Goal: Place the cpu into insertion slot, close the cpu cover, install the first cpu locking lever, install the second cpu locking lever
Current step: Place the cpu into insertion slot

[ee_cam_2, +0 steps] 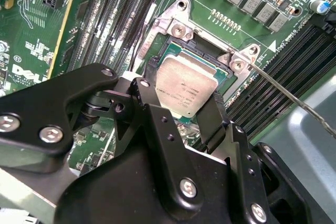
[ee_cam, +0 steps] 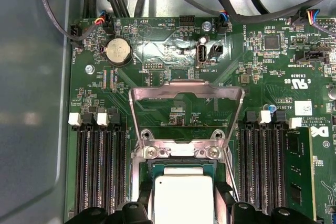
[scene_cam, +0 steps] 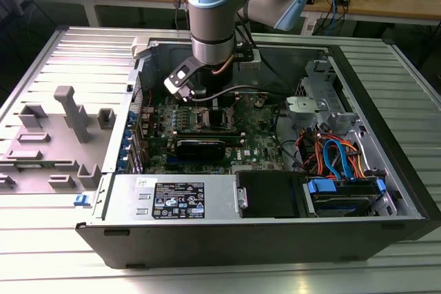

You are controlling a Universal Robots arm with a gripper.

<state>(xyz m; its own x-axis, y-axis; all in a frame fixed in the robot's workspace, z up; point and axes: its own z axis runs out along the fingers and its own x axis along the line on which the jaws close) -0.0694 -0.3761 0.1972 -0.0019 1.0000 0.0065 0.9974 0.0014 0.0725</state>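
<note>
The cpu [ee_cam_2: 186, 85], a small square chip with a silver-grey top, sits between my black fingers [ee_cam_2: 149, 72], level with the insertion slot [ee_cam_2: 206, 45] on the green motherboard [ee_cam_2: 31, 72]. My gripper [ee_cam_2: 181, 92] is shut on the chip's two opposite sides. In the first wrist view the cpu [ee_cam: 181, 195] lies over the insertion slot [ee_cam: 181, 153], and the cpu cover [ee_cam: 186, 91] stands flipped open beyond it. A thin metal locking lever [ee_cam_2: 286, 95] sticks out from a corner of the slot. In the exterior view my gripper [scene_cam: 207, 99] reaches down into the computer case over the insertion slot [scene_cam: 213, 117].
Long black memory slots [ee_cam: 100, 166] flank the socket on both sides. Black cables [ee_cam: 52, 19] run along the board's edge by the case wall [ee_cam: 31, 103]. Drive bays and coloured cables [scene_cam: 337, 160] fill the exterior view's right; a grey fixture [scene_cam: 69, 111] stands on the left.
</note>
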